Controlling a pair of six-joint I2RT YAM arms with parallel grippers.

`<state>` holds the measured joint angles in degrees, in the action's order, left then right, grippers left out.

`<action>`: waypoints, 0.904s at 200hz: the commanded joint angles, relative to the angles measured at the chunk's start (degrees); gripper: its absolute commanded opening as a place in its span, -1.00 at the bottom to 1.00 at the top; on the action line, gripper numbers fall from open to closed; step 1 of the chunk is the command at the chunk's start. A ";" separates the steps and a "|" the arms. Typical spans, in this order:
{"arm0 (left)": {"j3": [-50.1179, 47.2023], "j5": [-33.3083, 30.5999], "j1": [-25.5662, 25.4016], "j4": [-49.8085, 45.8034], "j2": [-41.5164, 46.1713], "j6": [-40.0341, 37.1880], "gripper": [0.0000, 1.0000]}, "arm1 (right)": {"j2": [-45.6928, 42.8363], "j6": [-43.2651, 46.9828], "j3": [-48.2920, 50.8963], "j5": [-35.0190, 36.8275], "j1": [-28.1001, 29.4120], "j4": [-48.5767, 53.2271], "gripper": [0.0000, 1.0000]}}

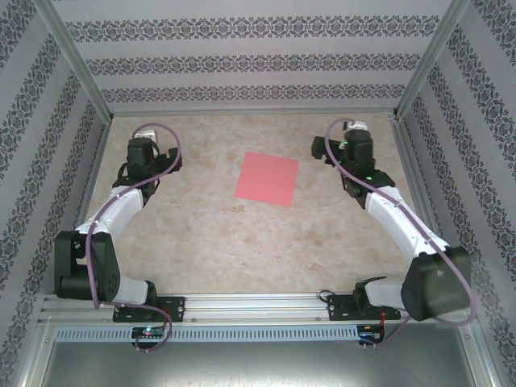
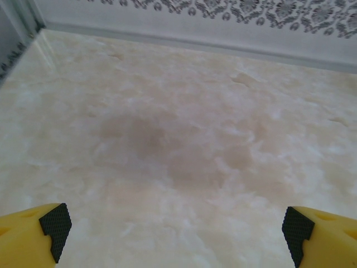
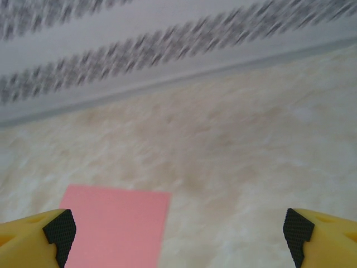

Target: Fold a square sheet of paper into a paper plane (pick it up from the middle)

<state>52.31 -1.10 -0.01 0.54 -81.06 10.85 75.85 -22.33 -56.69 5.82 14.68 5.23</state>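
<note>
On the pale marbled tabletop (image 1: 201,234) the square pink-red paper sheet (image 1: 267,179) lies between the wide-open left gripper (image 2: 175,226) and equally open right gripper (image 3: 178,230), nearer the right

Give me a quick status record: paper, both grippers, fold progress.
paper: square sheet of paper, flat and unfolded on the table, between the arms
left gripper: jaws open, empty, over bare table
right gripper: jaws open, empty, sheet at lower left of its wrist view
contact: neither gripper touches the sheet
nearer gripper: right
folds done: none
</note>
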 commanded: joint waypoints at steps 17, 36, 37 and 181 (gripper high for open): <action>1.85 7.91 -0.60 -7.64 -3.10 10.37 1.00 | 11.28 -7.61 -8.59 -7.90 9.31 13.03 0.91; 1.89 10.60 -0.60 -6.59 -4.08 15.08 1.00 | 17.70 -8.97 -13.58 -9.44 12.53 15.10 0.89; 1.95 10.73 -0.60 -6.55 -4.14 15.30 1.00 | 18.07 -9.01 -13.82 -9.43 12.64 15.22 0.89; 5.37 17.33 -2.01 -10.37 -9.82 20.57 1.00 | 53.23 -13.58 -43.31 -12.51 17.84 28.66 0.82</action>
<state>56.07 15.38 -1.19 -7.16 -89.86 30.52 127.72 -35.90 -98.32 -6.09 31.77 29.23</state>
